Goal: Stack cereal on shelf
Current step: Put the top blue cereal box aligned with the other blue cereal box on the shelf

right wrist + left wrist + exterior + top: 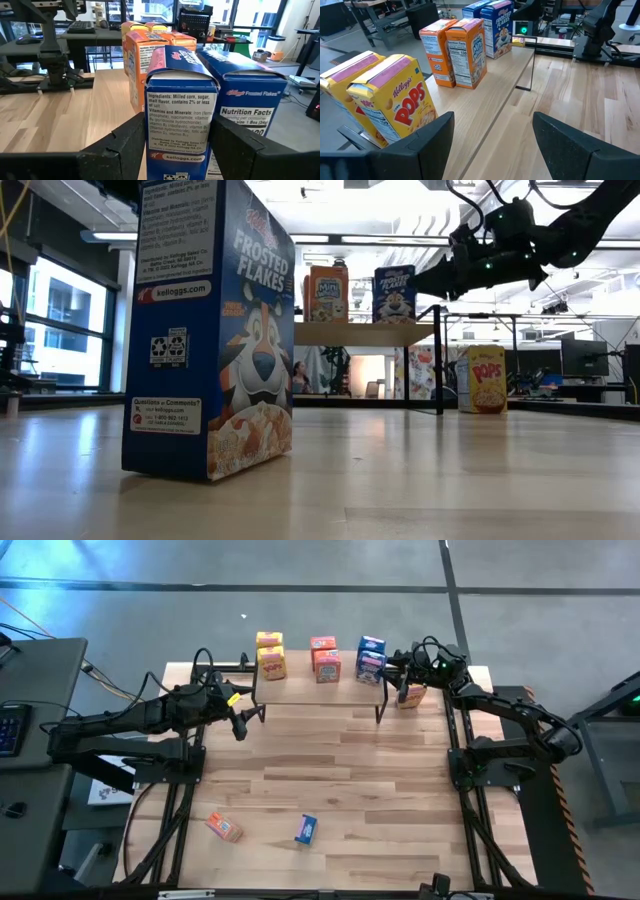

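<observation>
Six cereal boxes stand on the shelf (318, 690) at the desk's (330, 800) twelve o'clock edge. The right pincer (172, 150) is clamped on a blue Frosted Flakes box (181, 120) there. The left pincer (490, 145), fingers apart, waits at the shelf's nine o'clock end beside a yellow Pops box (395, 102).

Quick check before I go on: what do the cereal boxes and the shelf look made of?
The blue cereal box looks like thin printed cardboard, fairly matte, with folded flaps and creased edges on top. The shelf top looks like pale wood, smooth, with visible grain. Its legs look like thin black metal rod, though painted wire or plastic can't be ruled out.
</observation>
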Action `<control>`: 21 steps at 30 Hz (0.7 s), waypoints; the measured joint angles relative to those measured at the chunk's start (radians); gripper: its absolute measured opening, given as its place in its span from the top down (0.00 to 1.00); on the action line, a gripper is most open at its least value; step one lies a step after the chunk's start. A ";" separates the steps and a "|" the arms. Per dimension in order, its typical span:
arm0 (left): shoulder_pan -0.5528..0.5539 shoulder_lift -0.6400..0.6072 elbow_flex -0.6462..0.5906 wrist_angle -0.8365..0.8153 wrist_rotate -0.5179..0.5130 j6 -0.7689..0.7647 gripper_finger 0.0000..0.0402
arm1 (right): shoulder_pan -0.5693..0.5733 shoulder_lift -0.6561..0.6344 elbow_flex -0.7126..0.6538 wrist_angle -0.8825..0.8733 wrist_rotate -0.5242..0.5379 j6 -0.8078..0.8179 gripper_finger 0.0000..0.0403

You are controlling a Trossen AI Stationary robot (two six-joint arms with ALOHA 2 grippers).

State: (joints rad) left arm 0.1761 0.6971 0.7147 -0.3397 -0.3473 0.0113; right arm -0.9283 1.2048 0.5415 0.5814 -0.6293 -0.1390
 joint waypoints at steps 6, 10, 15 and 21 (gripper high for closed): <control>0.000 0.000 0.000 0.000 0.000 0.000 0.35 | 0.000 0.000 0.000 0.000 -0.002 0.000 0.51; 0.000 0.000 0.000 0.000 0.000 0.000 0.35 | 0.000 0.000 0.000 0.000 -0.004 0.000 0.50; 0.000 0.000 0.000 0.000 0.000 0.000 0.35 | 0.000 0.000 0.000 0.002 0.003 0.004 0.40; 0.000 0.000 0.000 0.000 0.000 0.000 0.35 | 0.000 -0.006 0.000 0.003 0.011 0.008 0.31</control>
State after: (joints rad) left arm 0.1761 0.6974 0.7147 -0.3395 -0.3473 0.0113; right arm -0.9287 1.1991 0.5415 0.5840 -0.6182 -0.1314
